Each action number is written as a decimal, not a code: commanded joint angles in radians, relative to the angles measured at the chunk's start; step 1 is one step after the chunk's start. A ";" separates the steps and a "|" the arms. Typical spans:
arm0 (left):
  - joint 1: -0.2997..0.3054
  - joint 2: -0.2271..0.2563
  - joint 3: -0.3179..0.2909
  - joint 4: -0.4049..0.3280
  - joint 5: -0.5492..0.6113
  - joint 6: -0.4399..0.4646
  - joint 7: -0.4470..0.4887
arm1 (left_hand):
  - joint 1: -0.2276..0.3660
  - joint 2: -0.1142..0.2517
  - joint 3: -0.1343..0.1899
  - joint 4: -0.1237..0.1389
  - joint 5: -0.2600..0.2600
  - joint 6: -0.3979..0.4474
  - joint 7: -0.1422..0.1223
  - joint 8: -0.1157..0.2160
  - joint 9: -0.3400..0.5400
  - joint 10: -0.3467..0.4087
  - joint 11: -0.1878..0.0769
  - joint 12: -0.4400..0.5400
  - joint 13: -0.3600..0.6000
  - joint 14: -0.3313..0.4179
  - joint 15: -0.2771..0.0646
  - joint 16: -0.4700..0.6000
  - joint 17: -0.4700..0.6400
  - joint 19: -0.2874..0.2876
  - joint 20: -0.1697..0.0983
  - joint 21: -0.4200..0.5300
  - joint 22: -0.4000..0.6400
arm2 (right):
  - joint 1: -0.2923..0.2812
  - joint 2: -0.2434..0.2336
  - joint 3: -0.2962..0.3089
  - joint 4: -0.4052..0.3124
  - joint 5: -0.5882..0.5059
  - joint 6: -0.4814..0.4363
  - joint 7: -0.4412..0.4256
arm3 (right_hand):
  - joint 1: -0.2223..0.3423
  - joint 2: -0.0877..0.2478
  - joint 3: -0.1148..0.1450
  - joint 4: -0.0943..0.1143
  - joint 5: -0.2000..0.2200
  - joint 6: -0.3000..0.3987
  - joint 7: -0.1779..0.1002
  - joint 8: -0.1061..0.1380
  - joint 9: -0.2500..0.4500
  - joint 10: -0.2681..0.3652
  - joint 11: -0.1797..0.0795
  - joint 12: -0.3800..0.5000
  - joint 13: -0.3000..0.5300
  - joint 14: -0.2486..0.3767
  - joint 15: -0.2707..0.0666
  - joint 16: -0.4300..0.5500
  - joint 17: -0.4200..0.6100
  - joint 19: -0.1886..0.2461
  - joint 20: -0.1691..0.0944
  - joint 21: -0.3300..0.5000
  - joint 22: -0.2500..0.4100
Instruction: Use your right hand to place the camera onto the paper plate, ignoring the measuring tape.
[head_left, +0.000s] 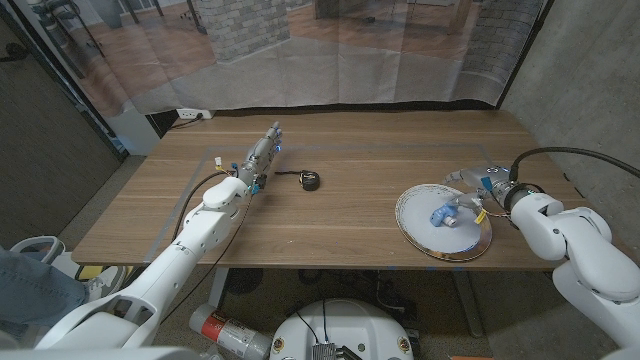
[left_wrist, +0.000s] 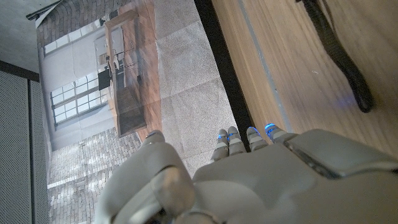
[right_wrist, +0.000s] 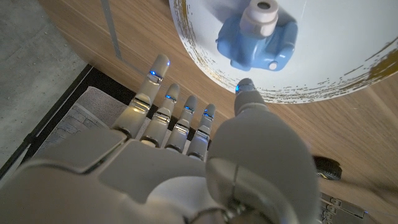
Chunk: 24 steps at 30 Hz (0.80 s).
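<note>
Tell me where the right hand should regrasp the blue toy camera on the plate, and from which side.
Likely the blue body, not the lens. The camera lies on the paper plate with its white lens barrel pointing sideways, so its lobed blue flanks are the exposed sides. Pinch across them from the table's right edge, where the right hand hovers open beside the rim.

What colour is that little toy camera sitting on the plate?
The small plastic toy camera is light blue with a white lens barrel, lying on the white paper plate. The right wrist view shows it best.
</note>
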 joint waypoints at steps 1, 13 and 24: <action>0.007 0.015 -0.002 -0.025 0.002 0.012 0.006 | 0.003 0.008 -0.006 0.001 -0.001 0.007 0.003 0.000 0.005 0.002 -0.003 0.002 0.004 -0.005 -0.001 0.003 0.005 -0.006 -0.001 -0.003 0.006 | 0.021 0.059 -0.005 0.054 0.029 0.049 -0.255 | -0.016 0.006 0.000 0.008 0.002 0.023 0.000 0.009 -0.001 0.021 -0.003 0.011 -0.003 0.018 -0.005 0.009 -0.009 0.012 -0.004 -0.003 -0.001; 0.013 0.020 -0.004 -0.033 0.001 0.014 0.011 | 0.004 0.009 -0.007 0.001 -0.001 0.007 0.004 -0.001 0.005 0.003 -0.004 0.002 0.004 -0.005 -0.003 0.003 0.005 -0.007 -0.001 -0.003 0.006 | 0.062 0.084 -0.022 0.098 0.073 0.060 -0.358 | -0.040 0.014 -0.005 0.020 0.001 0.036 0.004 0.011 -0.001 0.031 0.004 0.012 -0.008 0.023 -0.007 0.010 -0.021 0.017 -0.006 -0.007 -0.001; 0.016 0.024 0.000 -0.045 0.004 0.019 0.015 | 0.004 0.010 -0.009 0.000 -0.002 0.008 0.004 0.000 0.005 0.002 -0.002 0.002 0.004 -0.006 -0.003 0.002 0.005 -0.007 -0.002 -0.003 0.006 | 0.112 0.109 -0.023 0.176 0.234 0.126 -0.452 | -0.068 0.050 0.002 0.033 0.001 0.045 0.015 0.004 -0.005 0.022 0.018 -0.002 -0.029 0.005 -0.048 0.003 -0.061 -0.099 -0.099 -0.068 0.003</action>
